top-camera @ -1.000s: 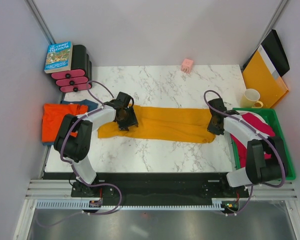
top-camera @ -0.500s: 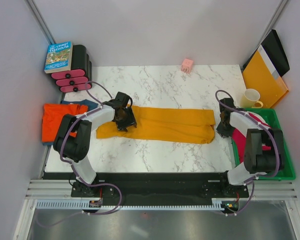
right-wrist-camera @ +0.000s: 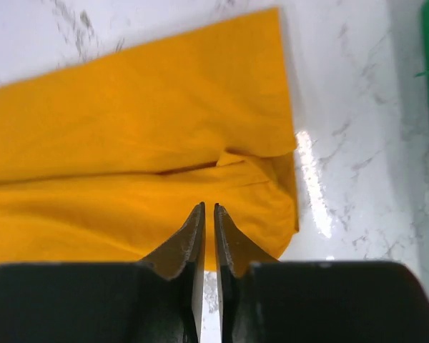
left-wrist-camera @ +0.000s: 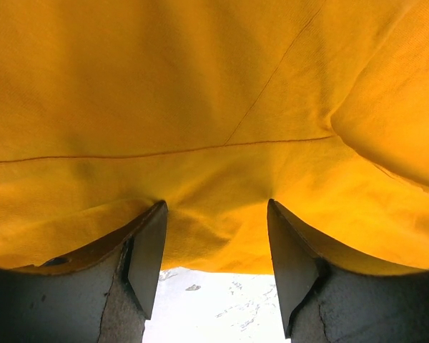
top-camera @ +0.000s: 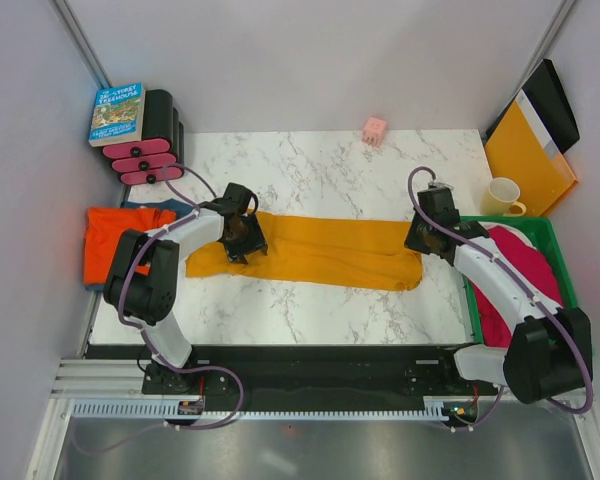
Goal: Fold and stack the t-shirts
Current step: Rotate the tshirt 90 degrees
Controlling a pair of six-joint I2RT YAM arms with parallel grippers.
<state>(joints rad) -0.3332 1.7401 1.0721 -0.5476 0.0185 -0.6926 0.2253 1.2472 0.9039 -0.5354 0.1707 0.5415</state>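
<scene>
The mustard-yellow t-shirt (top-camera: 330, 250) lies folded into a long strip across the middle of the marble table (top-camera: 310, 170). My left gripper (top-camera: 242, 236) is low over the strip's left part. In the left wrist view the left gripper (left-wrist-camera: 216, 207) is open, with yellow cloth (left-wrist-camera: 200, 107) bunched against its fingertips. My right gripper (top-camera: 421, 238) hovers over the strip's right end. In the right wrist view the right gripper (right-wrist-camera: 207, 207) is shut and empty above the cloth (right-wrist-camera: 129, 143). The red-orange shirt (top-camera: 118, 245) lies at the table's left edge, with the dusty blue shirt (top-camera: 172, 207) partly under it. The magenta-pink shirt (top-camera: 525, 275) is in the green bin (top-camera: 570, 300).
A book (top-camera: 117, 112) on black-and-pink rolls (top-camera: 150, 150) stands at the back left. A small pink object (top-camera: 375, 129) sits at the back edge. A cream mug (top-camera: 503, 196) and a yellow-orange folder (top-camera: 525, 155) stand at the back right.
My right gripper left the shirt's right end, swung right toward the bin, then came back higher over that end. The shirt's left end and my left gripper shifted slightly left.
</scene>
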